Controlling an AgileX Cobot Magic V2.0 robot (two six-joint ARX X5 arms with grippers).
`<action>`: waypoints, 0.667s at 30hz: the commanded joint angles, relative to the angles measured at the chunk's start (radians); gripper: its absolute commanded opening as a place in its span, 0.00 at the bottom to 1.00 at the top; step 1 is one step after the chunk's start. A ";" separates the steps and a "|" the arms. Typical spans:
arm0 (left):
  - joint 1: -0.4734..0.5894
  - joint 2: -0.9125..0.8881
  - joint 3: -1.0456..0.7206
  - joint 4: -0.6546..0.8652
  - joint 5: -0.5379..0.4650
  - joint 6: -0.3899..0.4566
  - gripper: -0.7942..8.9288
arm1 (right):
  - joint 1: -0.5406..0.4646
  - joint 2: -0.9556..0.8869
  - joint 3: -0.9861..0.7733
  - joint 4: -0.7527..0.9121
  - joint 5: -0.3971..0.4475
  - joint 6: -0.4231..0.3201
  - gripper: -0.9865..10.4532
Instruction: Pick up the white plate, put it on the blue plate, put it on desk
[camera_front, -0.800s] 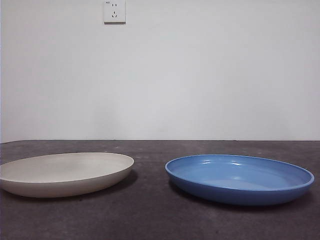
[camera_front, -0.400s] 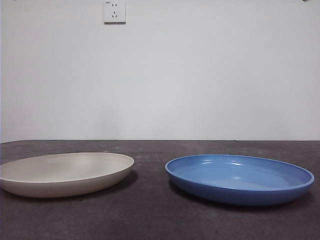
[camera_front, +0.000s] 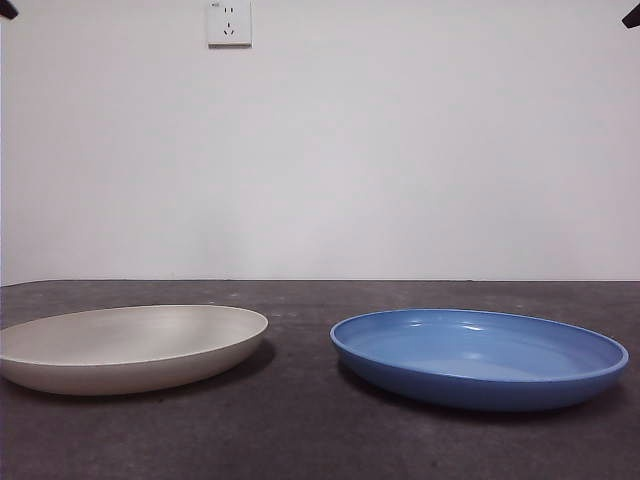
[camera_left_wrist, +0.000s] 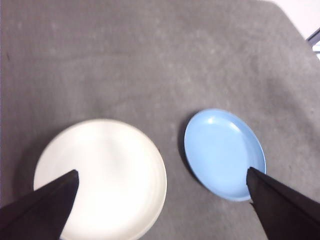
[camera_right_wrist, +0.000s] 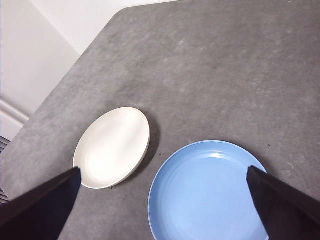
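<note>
Spanning mottled grey desk (camera_front: 300, 440), white wall (camera_front: 400, 150)

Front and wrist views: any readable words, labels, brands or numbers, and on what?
None can be read. The white plate, the blue plate and the desk bear no print. The wall socket shows only slots, no legible marking.
</note>
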 joint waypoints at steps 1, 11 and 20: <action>0.024 0.049 0.021 -0.046 0.003 -0.011 0.82 | 0.003 0.008 0.017 -0.005 -0.006 -0.008 0.71; 0.122 0.296 0.021 -0.102 0.041 0.028 0.82 | 0.005 0.008 0.017 -0.039 -0.040 -0.007 0.71; 0.164 0.586 0.021 -0.086 0.041 0.068 0.81 | 0.026 0.008 0.017 -0.054 -0.056 -0.008 0.71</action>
